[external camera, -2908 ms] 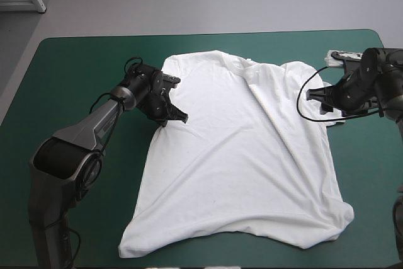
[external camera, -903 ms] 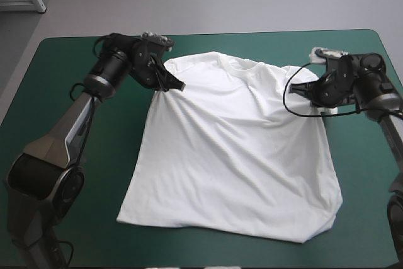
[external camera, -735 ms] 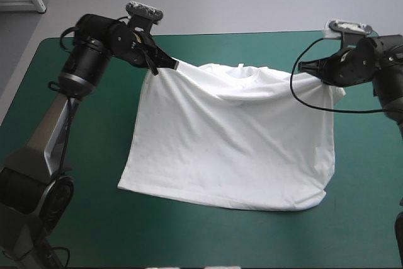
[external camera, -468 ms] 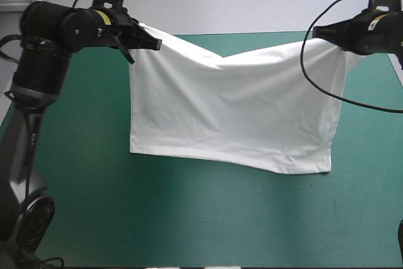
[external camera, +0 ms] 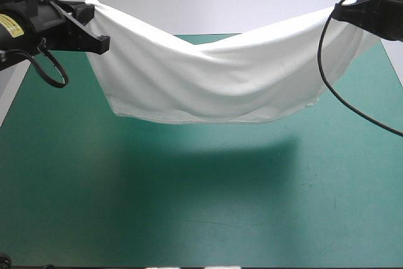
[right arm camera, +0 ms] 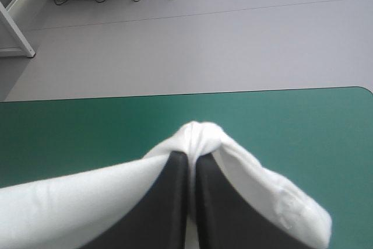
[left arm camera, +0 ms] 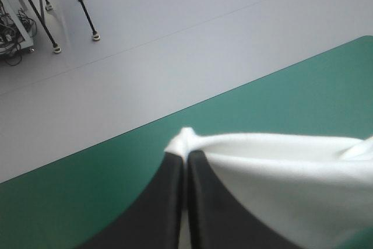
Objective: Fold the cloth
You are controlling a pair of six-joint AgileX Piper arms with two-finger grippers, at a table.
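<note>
Item: white T-shirt, held aloft over the table, one per scene. Left gripper (external camera: 94, 39): black fingers all but closed, a bunched corner of the T-shirt (external camera: 220, 74) pinched between the tips, as confirmed in the left wrist view (left arm camera: 185, 157), where a small knob of fabric (left arm camera: 280, 161) stands proud of the tips. Garment: stretched as a slung sheet between the two grips. The long axis is laid across the table, roughly parallel to its far edge. The upper edge sags at the middle, and the free lower edge points downward toward the near side. The garment is placed over the far half of the teal-green cover (external camera: 189, 206). A shadow (external camera: 208, 155) is cast on the cover apart from the lower edge, so the cloth is judged to hang clear of the surface, though contact cannot be ruled out. Right gripper (external camera: 340, 12): likewise nearly closed on the opposite corner, the cloth (right arm camera: 76, 196) seen gathered over the tips in the right wrist view (right arm camera: 191, 158). Step in hand, as judged: the shirt is raised and spread before a fold. Next move, as judged: level grips and an even pull are called for, with the hanging edge laid down first so that the sheet is set flat or doubled without creases.
</note>
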